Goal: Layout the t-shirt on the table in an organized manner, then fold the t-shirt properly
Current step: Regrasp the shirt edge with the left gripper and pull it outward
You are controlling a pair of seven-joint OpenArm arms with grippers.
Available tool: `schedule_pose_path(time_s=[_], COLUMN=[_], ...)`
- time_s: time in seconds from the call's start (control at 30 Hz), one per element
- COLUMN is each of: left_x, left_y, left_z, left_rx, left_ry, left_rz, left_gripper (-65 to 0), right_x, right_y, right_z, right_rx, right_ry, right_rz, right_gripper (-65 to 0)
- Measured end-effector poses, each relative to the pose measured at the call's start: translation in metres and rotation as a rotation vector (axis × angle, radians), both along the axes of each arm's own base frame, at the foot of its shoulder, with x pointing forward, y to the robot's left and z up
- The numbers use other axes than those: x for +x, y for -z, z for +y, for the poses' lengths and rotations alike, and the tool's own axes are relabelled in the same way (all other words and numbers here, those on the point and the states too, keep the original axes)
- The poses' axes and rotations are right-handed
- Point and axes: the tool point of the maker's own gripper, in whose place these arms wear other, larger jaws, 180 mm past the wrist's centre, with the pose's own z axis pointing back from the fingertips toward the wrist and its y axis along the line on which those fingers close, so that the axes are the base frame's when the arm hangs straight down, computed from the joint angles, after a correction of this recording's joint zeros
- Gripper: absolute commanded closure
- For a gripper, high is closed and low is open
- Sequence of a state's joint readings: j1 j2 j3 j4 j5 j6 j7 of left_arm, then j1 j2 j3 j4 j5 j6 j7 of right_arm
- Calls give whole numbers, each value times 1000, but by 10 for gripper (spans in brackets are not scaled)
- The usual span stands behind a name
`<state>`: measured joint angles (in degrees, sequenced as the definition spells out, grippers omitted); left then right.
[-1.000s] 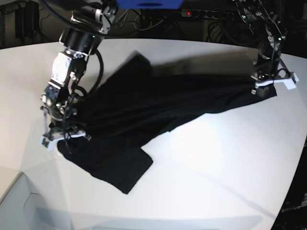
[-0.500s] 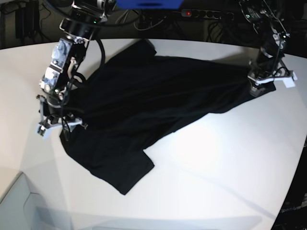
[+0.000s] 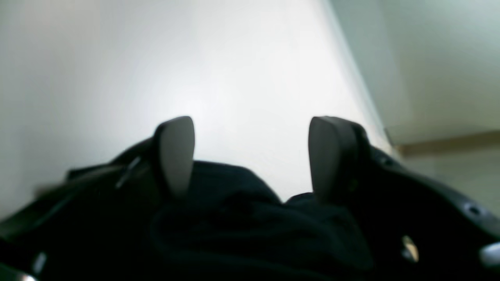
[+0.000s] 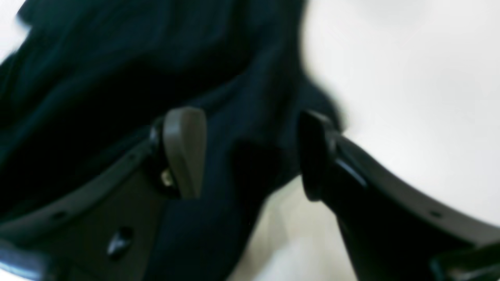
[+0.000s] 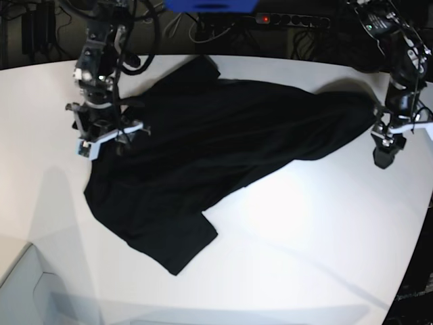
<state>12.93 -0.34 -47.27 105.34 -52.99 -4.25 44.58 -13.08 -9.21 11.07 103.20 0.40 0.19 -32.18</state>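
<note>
The black t-shirt (image 5: 223,135) lies spread across the white table (image 5: 304,223), plain side up, with folds and one sleeve toward the front; no print shows. My right gripper (image 5: 105,139) is open over the shirt's left edge. In the right wrist view, cloth (image 4: 117,58) runs between its spread fingers (image 4: 183,152). My left gripper (image 5: 385,152) is open just off the shirt's right corner. In the left wrist view, its fingers (image 3: 175,156) stand wide apart above bunched cloth (image 3: 242,218).
A power strip with a red light (image 5: 277,19) and cables lie behind the table's far edge. The table's curved edge (image 5: 413,257) runs close by the left arm. A lower pale surface (image 5: 27,291) sits at the front left.
My right gripper moved toward the back along the shirt's left edge. My left gripper let go of the right corner and moved right and forward. The shirt lies spread much as before.
</note>
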Motion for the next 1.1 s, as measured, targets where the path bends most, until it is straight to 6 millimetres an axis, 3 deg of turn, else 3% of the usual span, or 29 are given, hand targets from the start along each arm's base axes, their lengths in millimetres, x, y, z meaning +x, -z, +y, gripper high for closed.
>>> schedule_pose_path(time_s=[0.1,0.17,0.23,0.3,0.37,0.47,0.63,0.87,1.1], left_x=[5,20,41,59,73,87,82,79,64], left_y=[-33,-39,-20,15,46,68,90,88,107], left_z=[-1,1,-15,-37,-46,-67,-77,-74,-98], left_rx=[58,77,63,88,129,179,263,390,466], left_ry=[40,37,100,190,233,312,369,467,610], left_rz=[-73,-99,-55,61,164,236,322,354,406], left_gripper=[-441,-441,-440,-440,-440,-440,-440,-440,-440], right_x=[-7,-9,-8,-8,-8,-9,-9,-8,-7], right_y=[5,6,6,7,7,7,7,6,6], right_z=[4,0,0,3,3,1,2,1,2], right_rx=[0,-12,-10,-2,1,-7,-7,-7,-5], right_ry=[-12,-10,-11,-12,-12,-13,-14,-12,-11], right_rz=[17,22,20,26,25,26,26,25,22], right_gripper=[-377,-377,-377,-377,-377,-377,-377,-377,-377])
